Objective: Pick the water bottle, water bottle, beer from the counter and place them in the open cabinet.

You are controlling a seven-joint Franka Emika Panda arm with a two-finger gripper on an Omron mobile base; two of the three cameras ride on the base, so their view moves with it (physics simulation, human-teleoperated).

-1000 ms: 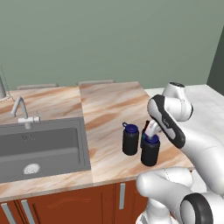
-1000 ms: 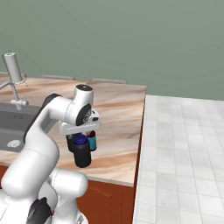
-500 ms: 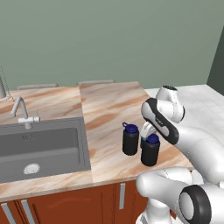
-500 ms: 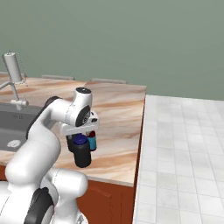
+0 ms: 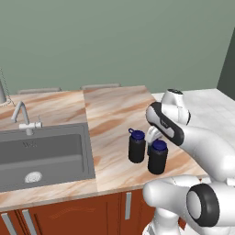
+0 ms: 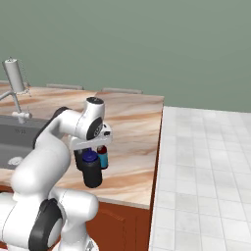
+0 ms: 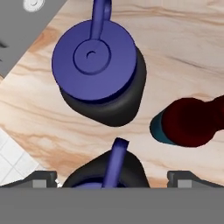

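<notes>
Standing upright near the front edge of the marble counter (image 5: 110, 114), two black water bottles with blue lids occupy the centre of the left base view: one water bottle (image 5: 137, 146) to the left, the second water bottle (image 5: 157, 157) just beside it, lower right. In the hand view the first bottle's lid fills the upper centre, the second's loop rises at the bottom edge, and the beer (image 7: 191, 122), red-brown capped with a teal label, sits at right, close to both. The pincer (image 7: 112, 177) hangs directly above the trio, its tips spread wide at the lower corners, pinching nothing. A grey sink (image 5: 41, 153) with a tap lies at left; white tiles (image 6: 206, 166) stretch right.
</notes>
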